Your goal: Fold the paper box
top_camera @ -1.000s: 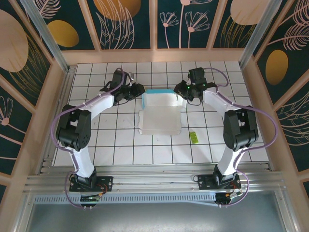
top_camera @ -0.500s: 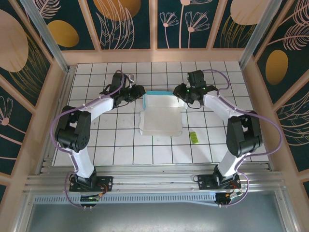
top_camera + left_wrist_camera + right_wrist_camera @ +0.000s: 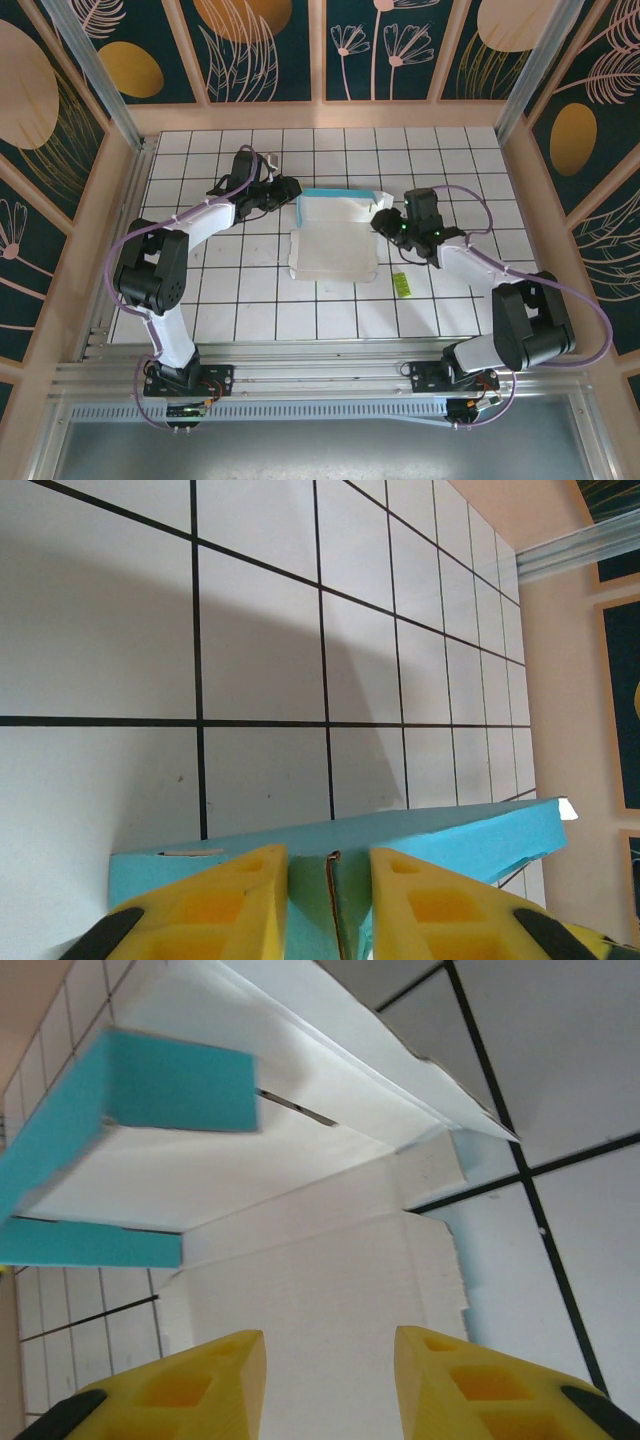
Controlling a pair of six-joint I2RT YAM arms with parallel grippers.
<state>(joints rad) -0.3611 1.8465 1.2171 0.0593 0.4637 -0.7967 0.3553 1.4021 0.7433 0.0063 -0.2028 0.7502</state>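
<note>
Left gripper (image 3: 291,190) straddles paper box (image 3: 330,245) teal back wall, upper centre, likely steadying it; clamp unconfirmed. Right gripper (image 3: 383,222) parted, empty, facing its right side

The tiled table (image 3: 260,300) lies open all round — the paper box (image 3: 330,250) blocks its middle.

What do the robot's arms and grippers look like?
The left arm and right arm have white links, chunky black joints and looping purple cables. The left gripper and right gripper carry blocky yellow fingers with recessed pockets. Small green lights glow by the right wrist.
</note>
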